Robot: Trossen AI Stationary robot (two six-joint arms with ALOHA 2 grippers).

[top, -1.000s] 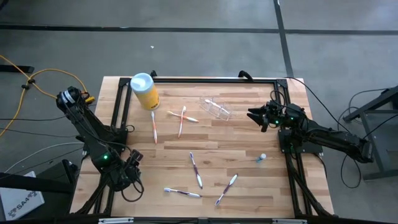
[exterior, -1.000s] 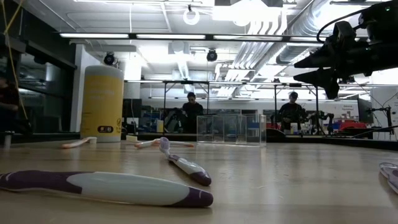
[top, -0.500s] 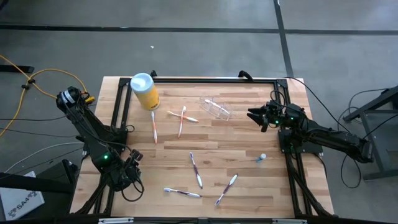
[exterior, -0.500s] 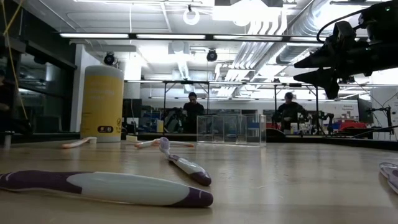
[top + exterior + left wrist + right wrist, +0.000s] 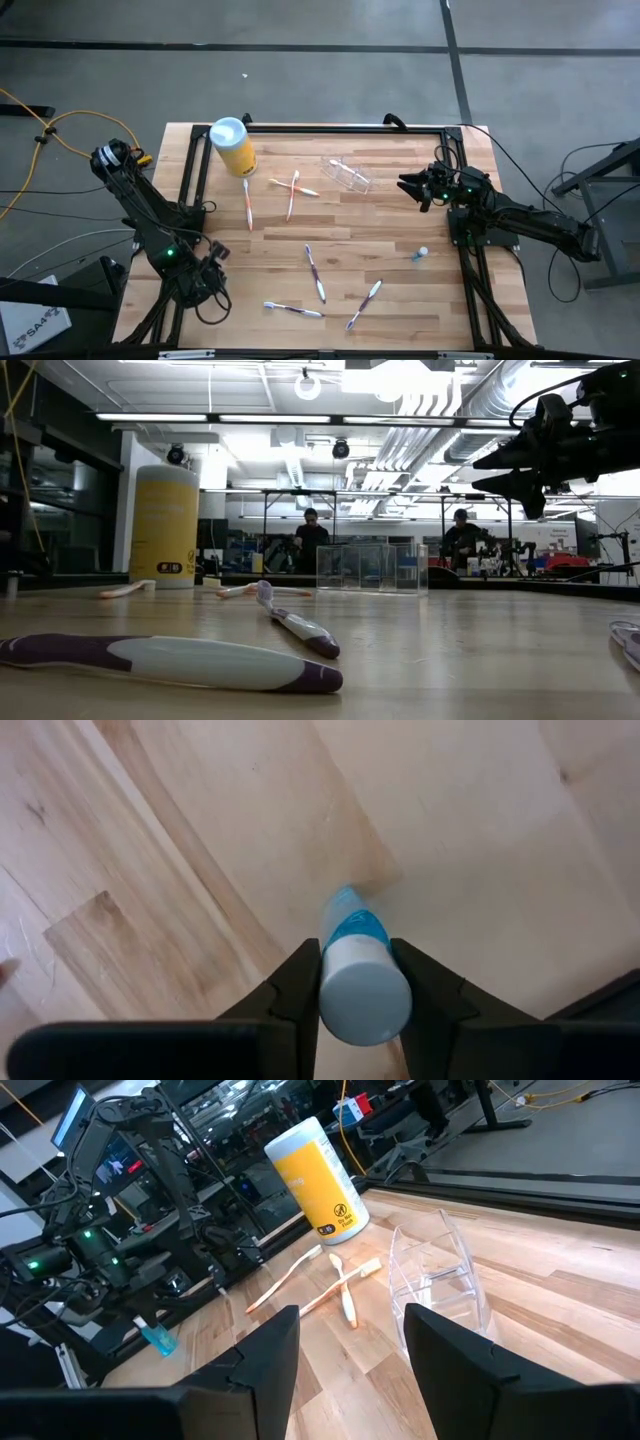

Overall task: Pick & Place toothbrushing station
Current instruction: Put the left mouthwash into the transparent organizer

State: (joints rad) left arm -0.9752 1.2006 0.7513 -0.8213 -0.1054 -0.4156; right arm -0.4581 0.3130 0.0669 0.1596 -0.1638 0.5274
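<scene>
The transparent holder lies on the wood at the far middle of the table; it also shows in the low view and the right wrist view. My right gripper is open and empty, above the table just right of the holder. My left gripper stands at the table's near left, shut on a small blue tube with a white end; the tube also shows far off in the right wrist view. My left gripper pinches the tube's white end between its two fingers, coming from above. The blue end points down toward the wood. Whether it touches the table I cannot tell.
A yellow canister with a pale blue lid stands at the far left. Several toothbrushes lie about: two crossed, one orange, others near the front. A small blue-white tube lies near the right edge.
</scene>
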